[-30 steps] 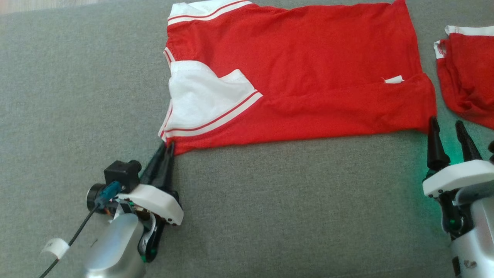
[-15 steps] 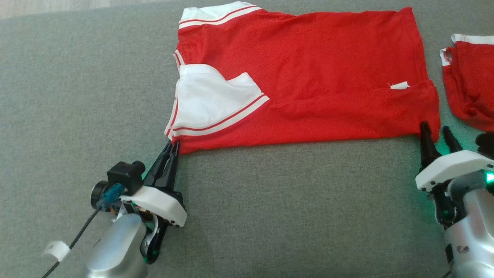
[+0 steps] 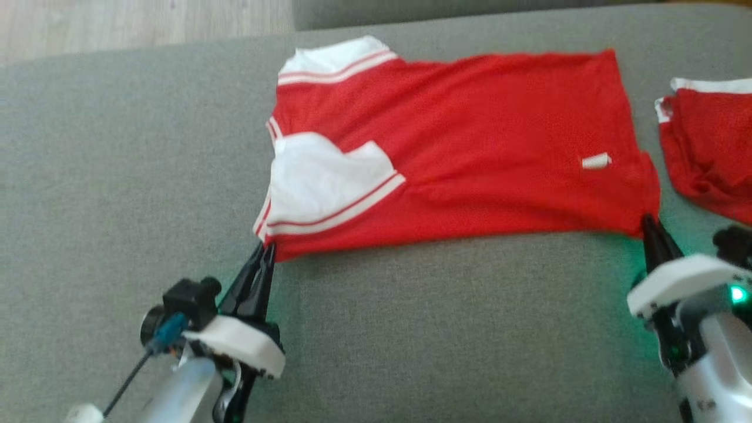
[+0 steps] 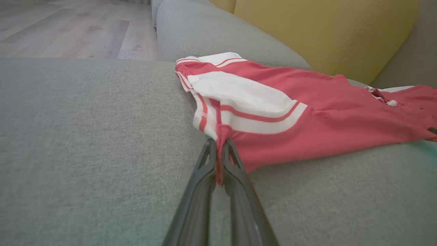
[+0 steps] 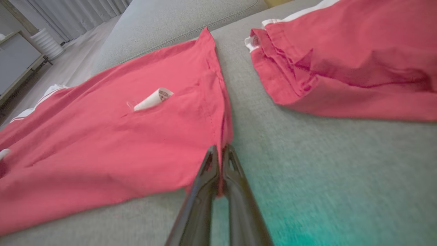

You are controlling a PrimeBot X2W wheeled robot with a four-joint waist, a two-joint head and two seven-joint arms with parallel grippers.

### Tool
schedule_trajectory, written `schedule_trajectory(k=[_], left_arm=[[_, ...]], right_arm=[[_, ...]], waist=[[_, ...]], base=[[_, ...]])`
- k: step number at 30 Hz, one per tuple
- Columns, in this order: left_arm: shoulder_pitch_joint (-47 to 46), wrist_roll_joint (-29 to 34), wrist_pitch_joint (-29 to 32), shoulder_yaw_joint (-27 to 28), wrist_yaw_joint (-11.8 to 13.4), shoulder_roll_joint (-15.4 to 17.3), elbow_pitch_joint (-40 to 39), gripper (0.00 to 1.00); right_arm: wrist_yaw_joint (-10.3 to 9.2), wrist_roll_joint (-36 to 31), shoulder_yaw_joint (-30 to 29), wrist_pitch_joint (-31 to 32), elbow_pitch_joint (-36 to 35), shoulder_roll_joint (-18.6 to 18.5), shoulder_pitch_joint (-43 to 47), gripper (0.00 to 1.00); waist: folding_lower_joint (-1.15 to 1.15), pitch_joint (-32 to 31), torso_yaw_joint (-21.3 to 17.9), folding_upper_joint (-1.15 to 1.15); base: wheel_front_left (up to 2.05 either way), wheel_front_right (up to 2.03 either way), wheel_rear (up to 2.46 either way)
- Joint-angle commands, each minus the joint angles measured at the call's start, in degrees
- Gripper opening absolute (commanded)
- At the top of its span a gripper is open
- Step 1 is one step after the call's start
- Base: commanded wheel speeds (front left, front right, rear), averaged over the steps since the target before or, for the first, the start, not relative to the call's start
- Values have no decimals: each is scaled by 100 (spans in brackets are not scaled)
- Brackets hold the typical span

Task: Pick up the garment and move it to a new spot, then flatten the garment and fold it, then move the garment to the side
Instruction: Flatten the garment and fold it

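The garment is a red shirt with white, red-striped sleeves, folded lengthwise and lying flat on the grey sofa seat. My left gripper is shut on its near left corner, by the white sleeve; the left wrist view shows red cloth pinched between the fingers. My right gripper is shut on the near right corner, at the hem, and in the right wrist view the hem runs into the closed fingers. A small white label sticks out near the right end.
A second red garment with white trim lies crumpled just right of the shirt. Wood floor shows beyond the seat's far left edge. A yellow cushion stands behind the sofa seat. Bare grey seat lies in front and to the left.
My right gripper moved up to the shirt's near right corner and closed on it. The left gripper closed on the left corner. The head camera tilted, shifting the whole picture down.
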Motion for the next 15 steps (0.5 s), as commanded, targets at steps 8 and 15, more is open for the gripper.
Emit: schedule_trajectory(k=[8, 15], left_arm=[[917, -9, -24, 58, 272, 309, -858, 0], [1781, -98, 306, -98, 578, 450, -1752, 0]], right_arm=[[39, 357, 201, -89, -684, -470, 1077, 0], [39, 479, -150, 88, -1282, -597, 2024, 0]], waist=[[0, -633, 116, 0], [0, -813, 204, 0]], base=[[0, 0, 0], [0, 0, 0]])
